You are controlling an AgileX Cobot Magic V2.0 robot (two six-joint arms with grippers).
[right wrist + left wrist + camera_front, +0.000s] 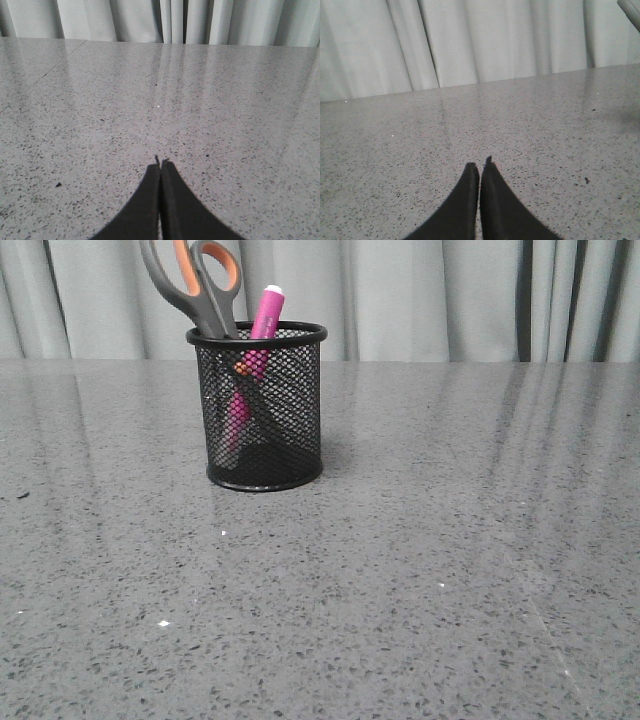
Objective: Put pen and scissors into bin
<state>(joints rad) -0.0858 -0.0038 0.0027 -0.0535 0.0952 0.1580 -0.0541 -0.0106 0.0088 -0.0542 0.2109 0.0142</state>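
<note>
Pen (264, 328) & scissors (195, 282) both upright in bin (262, 410); task looks done. My L fingers (480, 170) & R fingers (160, 164) together, empty, above worktop (450, 570). Best: keep clear of bin.

Right pincer (160, 167) fingers pressed together, nothing between them. Below it, speckled grey counter (210, 100). Pale curtain (150, 20) behind.

Pink pen (266, 315), grey-orange scissors (196, 280), upright in black mesh bin (262, 410)

Pale grey pleated curtains (430, 300) hang behind a glossy, grey speckled stone tabletop (420, 570)
</note>
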